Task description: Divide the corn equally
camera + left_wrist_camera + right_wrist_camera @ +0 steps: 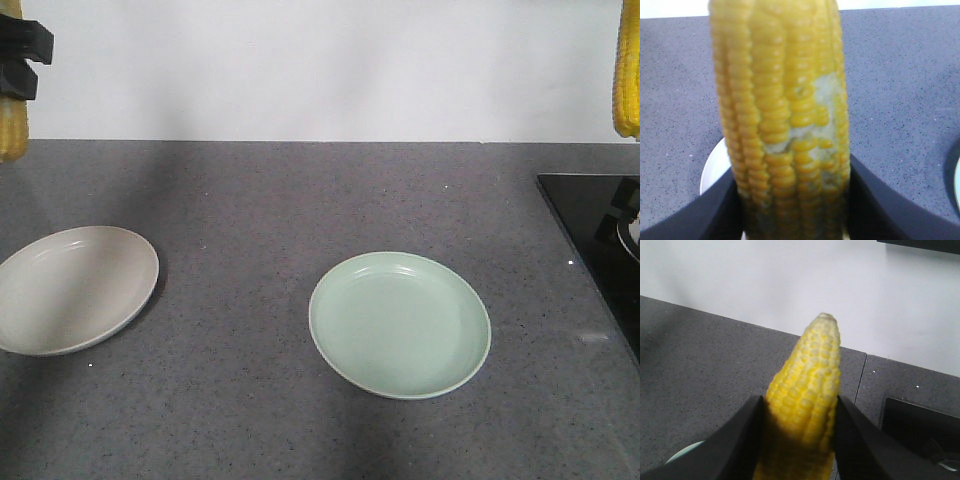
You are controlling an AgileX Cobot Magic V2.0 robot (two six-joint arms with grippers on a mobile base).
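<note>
The left pincer (795,210) was clamped on a corn cob (780,100), black fingers pressed to either side. It hung high over the left edge of the grey desk (250,200), roughly above the beige plate (75,290). The right pincer (800,440) gripped a second cob (807,375) the same way, up by the right edge near the black cooktop (590,225). The beige plate and the pale green plate (400,325) both lay bare. The step in hand looked like the carry, one cob per plate. Next, each arm would likely need to come down over its own plate, left to beige and right to green. It should release low, so that the cob does not roll over the shallow rim.
</note>
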